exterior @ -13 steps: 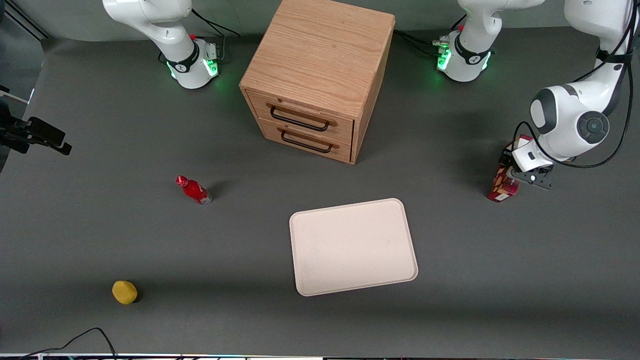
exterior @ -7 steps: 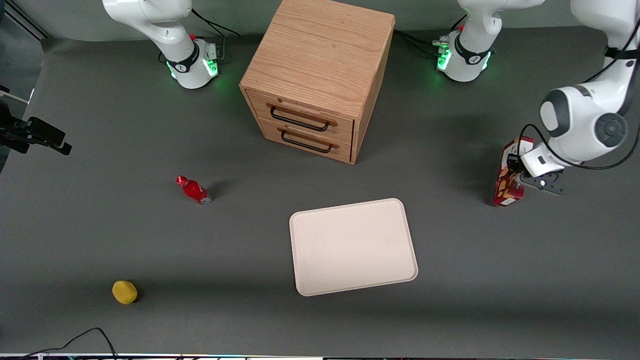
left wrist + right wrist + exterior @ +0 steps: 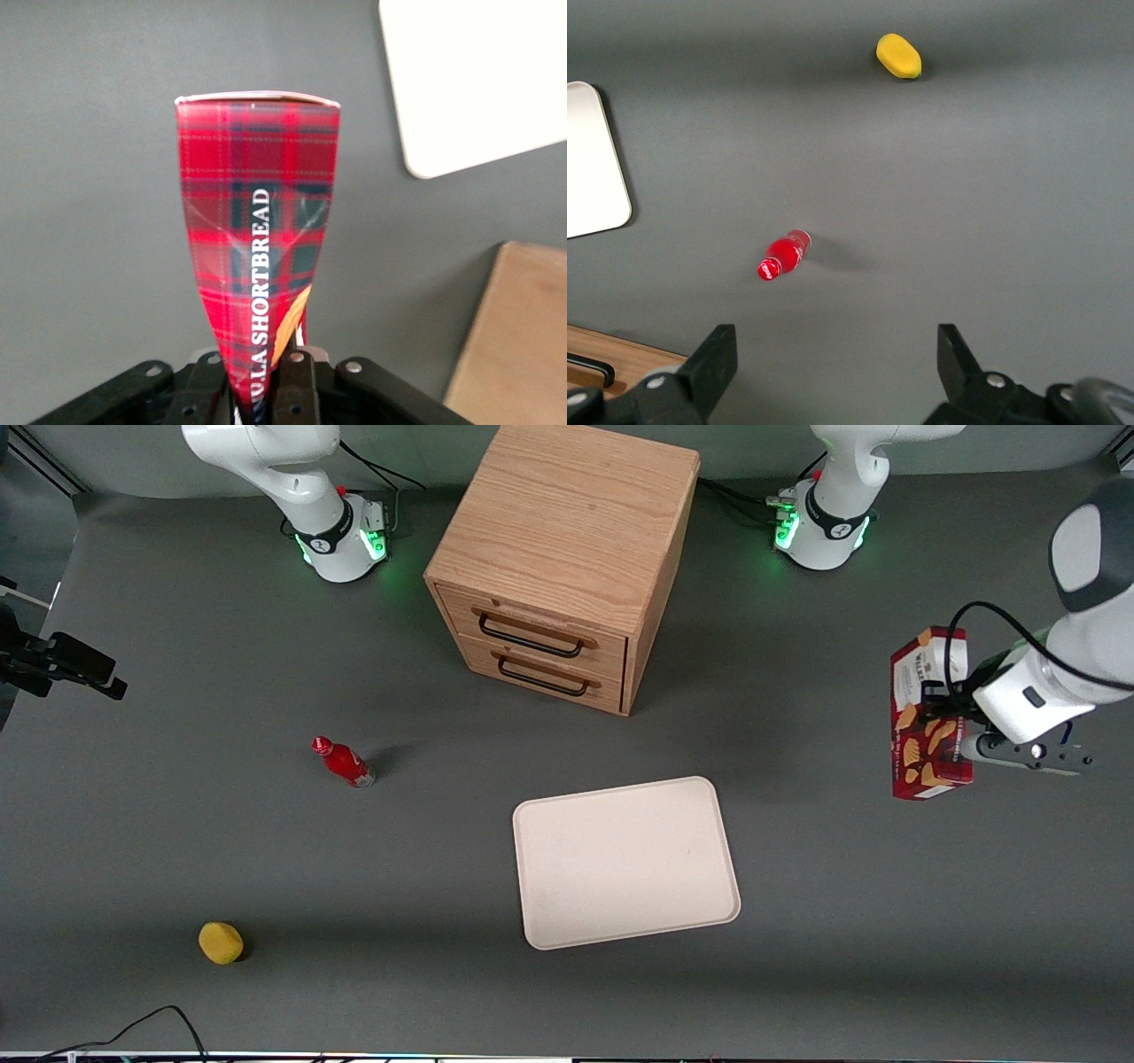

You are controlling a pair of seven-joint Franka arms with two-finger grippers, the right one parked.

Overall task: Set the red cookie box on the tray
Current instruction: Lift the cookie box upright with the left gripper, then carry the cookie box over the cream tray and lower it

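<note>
I'm lifting the red shortbread cookie box clear of the table now, my gripper clamped on it, with the tray waiting at eight o'clock.

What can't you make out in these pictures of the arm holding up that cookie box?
- Front view: the red cookie box is partly hidden by the end effector that grips it.
- Left wrist view: the tray is cut off by the frame edge.
- Front view: the wooden cabinet drawers' contents are hidden; both are closed.
</note>
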